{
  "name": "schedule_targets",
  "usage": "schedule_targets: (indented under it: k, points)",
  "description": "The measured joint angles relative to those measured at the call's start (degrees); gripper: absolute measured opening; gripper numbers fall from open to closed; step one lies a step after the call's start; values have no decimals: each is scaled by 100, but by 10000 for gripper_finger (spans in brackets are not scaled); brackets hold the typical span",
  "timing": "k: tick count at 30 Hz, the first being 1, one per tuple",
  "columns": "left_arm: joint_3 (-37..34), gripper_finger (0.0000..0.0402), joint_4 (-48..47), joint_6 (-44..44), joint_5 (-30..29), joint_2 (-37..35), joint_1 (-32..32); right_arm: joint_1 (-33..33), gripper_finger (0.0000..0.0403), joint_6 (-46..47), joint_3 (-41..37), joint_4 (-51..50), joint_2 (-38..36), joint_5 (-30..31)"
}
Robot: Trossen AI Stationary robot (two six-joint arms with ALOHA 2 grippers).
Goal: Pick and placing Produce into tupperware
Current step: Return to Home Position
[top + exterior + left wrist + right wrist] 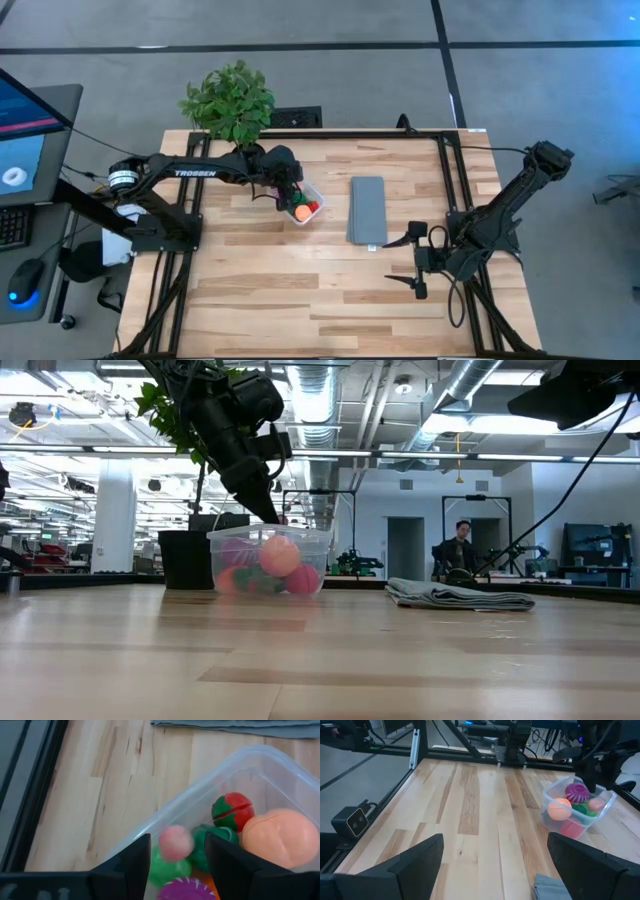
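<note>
Hovering left hand, fingers apart, directly over plastic box | we reckon straight up clears it | right hand apart, waiting desk-right

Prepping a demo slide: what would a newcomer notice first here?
The clear tub, packed with bright toy produce, sits left of the middle of the table, with the left hand open right over it. Next comes the leafy plant at the far edge behind it, and the right hand, open, raised near the right side.
</note>
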Motion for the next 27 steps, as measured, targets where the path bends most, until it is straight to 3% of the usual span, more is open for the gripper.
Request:
schedule_targets:
  k: [8,15,20,27]
  points:
    - [0,196,4,4,10,0,0,0,379,-9,0,0,0,-15]
    - [0,197,20,-284,687,0,-29,-28,379,-11,0,27,0,0]
    - [0,197,-171,-367,631,-43,-180,-57,379,-26,0,36,2,0]
    - [0,197,-487,-24,535,-575,-538,-173,379,-972,-2,-168,2,118]
